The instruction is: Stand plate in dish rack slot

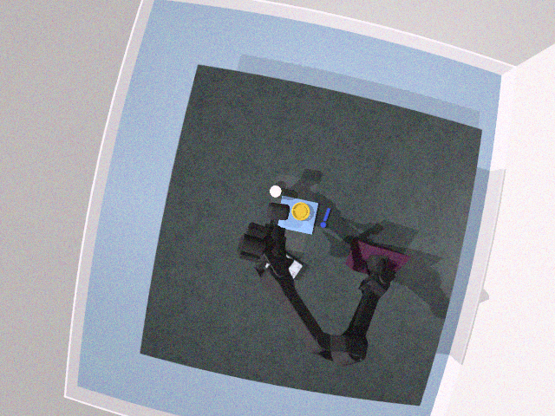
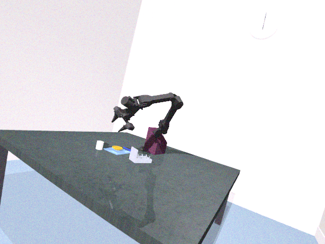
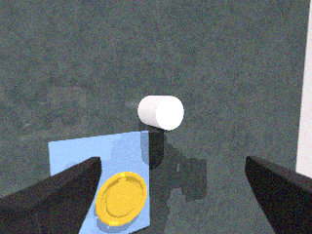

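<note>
The yellow round plate (image 1: pixel 300 211) (image 2: pixel 117 148) (image 3: pixel 121 198) lies flat on a light blue square mat (image 1: pixel 305 229) (image 2: pixel 117 153) (image 3: pixel 68 150). The white dish rack (image 1: pixel 295 268) (image 2: pixel 133 154) stands near the mat, with a tall panel at one end and short rails. In the top view the arm hides much of the rack. My gripper (image 2: pixel 116 126) (image 3: pixel 173 163) is open and empty, high above the table. In the wrist view the plate is low left, near the left finger; part of the mat is behind that finger.
A white cylinder (image 1: pixel 275 191) (image 2: pixel 99 145) (image 3: pixel 169 112) stands by a corner of the mat. A small blue utensil (image 1: pixel 325 217) (image 2: pixel 126 148) lies on the mat's other side. The arm rises from a maroon base block (image 1: pixel 389 256) (image 2: pixel 156 147) on the dark table.
</note>
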`<action>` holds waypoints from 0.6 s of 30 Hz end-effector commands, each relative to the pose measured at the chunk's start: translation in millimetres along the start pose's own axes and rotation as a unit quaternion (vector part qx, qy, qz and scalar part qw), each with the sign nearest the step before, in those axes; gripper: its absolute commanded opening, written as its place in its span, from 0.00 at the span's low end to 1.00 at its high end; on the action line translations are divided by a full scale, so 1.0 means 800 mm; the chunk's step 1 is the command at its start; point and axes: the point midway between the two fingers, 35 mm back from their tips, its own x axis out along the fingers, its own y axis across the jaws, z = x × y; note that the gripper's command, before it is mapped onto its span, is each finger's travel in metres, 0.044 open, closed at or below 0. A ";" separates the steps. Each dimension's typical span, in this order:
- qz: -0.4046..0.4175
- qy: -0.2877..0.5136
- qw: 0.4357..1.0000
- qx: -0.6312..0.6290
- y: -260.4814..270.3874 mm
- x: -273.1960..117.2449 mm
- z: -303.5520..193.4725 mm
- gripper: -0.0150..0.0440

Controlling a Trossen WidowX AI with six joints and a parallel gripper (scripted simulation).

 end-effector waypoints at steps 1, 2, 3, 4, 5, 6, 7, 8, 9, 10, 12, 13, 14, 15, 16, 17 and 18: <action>0.051 0.040 0.998 -0.002 -0.021 0.007 -0.032 0.93; 0.064 0.048 0.997 -0.002 -0.025 0.008 -0.040 0.93; 0.078 0.056 0.995 -0.002 -0.029 0.009 -0.047 0.93; 0.092 0.063 0.994 -0.002 -0.032 0.010 -0.055 0.93; 0.106 0.069 0.992 -0.001 -0.035 0.010 -0.062 0.93; 0.121 0.074 0.990 0.000 -0.038 0.010 -0.069 0.93; 0.134 0.078 0.988 0.002 -0.041 0.010 -0.075 0.93; 0.148 0.081 0.986 0.003 -0.043 0.009 -0.082 0.93; 0.162 0.084 0.983 0.005 -0.046 0.009 -0.088 0.93; 0.175 0.086 0.981 0.007 -0.048 0.008 -0.094 0.93; 0.203 0.088 0.975 0.012 -0.052 0.006 -0.105 0.93; 0.217 0.087 0.972 0.015 -0.054 0.004 -0.110 0.93; 0.231 0.087 0.969 0.018 -0.056 0.003 -0.115 0.93; 0.246 0.086 0.965 0.021 -0.057 0.002 -0.120 0.93; 0.260 0.084 0.962 0.024 -0.059 0.000 -0.124 0.93; 0.271 0.082 0.959 0.027 -0.060 -0.002 -0.128 0.93; 0.278 0.080 0.957 0.029 -0.061 -0.002 -0.130 0.93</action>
